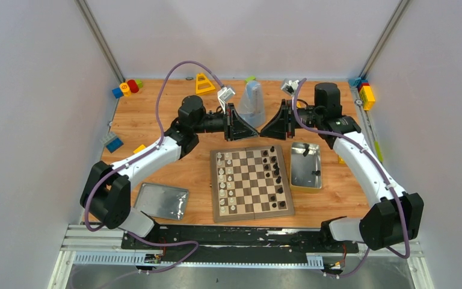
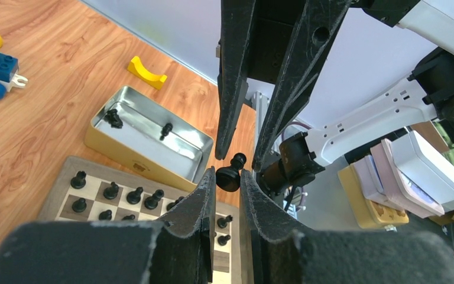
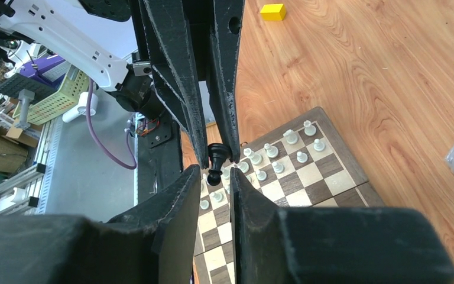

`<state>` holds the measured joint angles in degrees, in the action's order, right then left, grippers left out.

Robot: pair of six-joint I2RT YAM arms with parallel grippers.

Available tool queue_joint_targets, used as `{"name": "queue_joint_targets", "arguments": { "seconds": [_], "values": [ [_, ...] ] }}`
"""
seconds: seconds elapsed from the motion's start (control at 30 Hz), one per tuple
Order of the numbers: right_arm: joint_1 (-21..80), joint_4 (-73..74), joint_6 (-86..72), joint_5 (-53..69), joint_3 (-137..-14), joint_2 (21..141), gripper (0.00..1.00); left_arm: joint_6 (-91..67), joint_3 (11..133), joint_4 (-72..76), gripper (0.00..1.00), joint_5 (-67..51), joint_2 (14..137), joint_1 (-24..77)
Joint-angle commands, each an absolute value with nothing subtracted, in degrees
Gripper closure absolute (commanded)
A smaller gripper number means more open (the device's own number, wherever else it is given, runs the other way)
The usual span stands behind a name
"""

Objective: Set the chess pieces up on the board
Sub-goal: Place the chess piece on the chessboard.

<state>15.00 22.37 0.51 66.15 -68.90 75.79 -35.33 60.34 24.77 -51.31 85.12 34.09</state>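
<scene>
Both grippers meet tip to tip above the far edge of the board [image 1: 251,180]. My left gripper [image 2: 229,173] is shut on the base of a black pawn [image 2: 229,179]. The pawn's head points into my right gripper [image 3: 216,171], which is open; the head [image 3: 214,173] sits between its tips with a gap still showing. In the top view the left gripper [image 1: 255,133] and right gripper [image 1: 264,133] nearly touch and the pawn is too small to make out. White pieces [image 1: 222,180] line the board's left columns, black pieces [image 1: 277,174] the right.
An open silver tin [image 1: 304,168] right of the board holds two black pieces [image 2: 113,118]. Its lid [image 1: 162,200] lies at the front left. Toy blocks [image 1: 126,88] sit at the back corners, a clear bag [image 1: 252,102] behind the grippers, a yellow arch [image 2: 146,72] near the tin.
</scene>
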Motion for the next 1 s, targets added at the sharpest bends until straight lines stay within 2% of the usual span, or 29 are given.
{"name": "queue_joint_targets", "arguments": {
  "seconds": [0.0,0.43,0.5,0.53,0.57,0.6,0.63,0.7,0.73,0.77,0.83,0.97],
  "values": [
    [15.84,20.10,0.35,67.99,-69.09,76.20,0.76,-36.17,60.91,28.11,1.00,-51.18,85.25,33.90],
    [16.17,20.35,0.35,67.31,-69.71,75.85,1.00,-35.94,60.68,28.31,0.98,-50.97,85.60,33.93],
    [16.08,21.11,1.09,66.27,-70.34,75.35,1.00,-34.29,60.69,27.46,0.85,-51.16,85.45,33.90],
    [15.88,22.13,2.06,65.56,-70.77,75.06,1.00,-33.32,60.71,25.89,0.74,-51.20,85.13,33.92],
    [15.84,23.68,3.49,64.79,-71.19,74.82,1.00,-30.61,60.88,24.72,0.68,-51.16,84.50,33.92],
    [15.81,25.54,5.31,63.79,-71.69,74.60,1.00,-26.92,60.98,21.65,0.55,-51.07,84.04,33.93],
    [15.78,28.54,7.95,62.83,-72.36,74.54,1.00,-24.84,61.32,19.83,0.49,-50.60,82.95,33.88],
    [15.80,35.23,13.64,60.05,-73.65,74.66,1.00,-18.35,62.09,13.58,0.29,-49.72,81.22,33.39],
    [15.82,38.53,16.48,58.46,-74.00,74.59,1.00,-14.45,62.63,9.33,0.25,-49.38,80.60,32.67],
    [15.80,42.40,18.97,56.58,-74.00,74.40,1.00,-12.59,62.87,7.08,0.15,-48.82,79.41,32.24],
    [15.88,48.32,23.93,52.51,-73.80,74.11,1.00,-7.35,63.58,0.56,0.06,-47.17,77.65,30.28],
    [17.95,59.00,32.80,42.58,-73.32,75.53,1.00,0.55,64.27,-10.77,0.00,-42.39,74.11,24.87]
  ]
}}
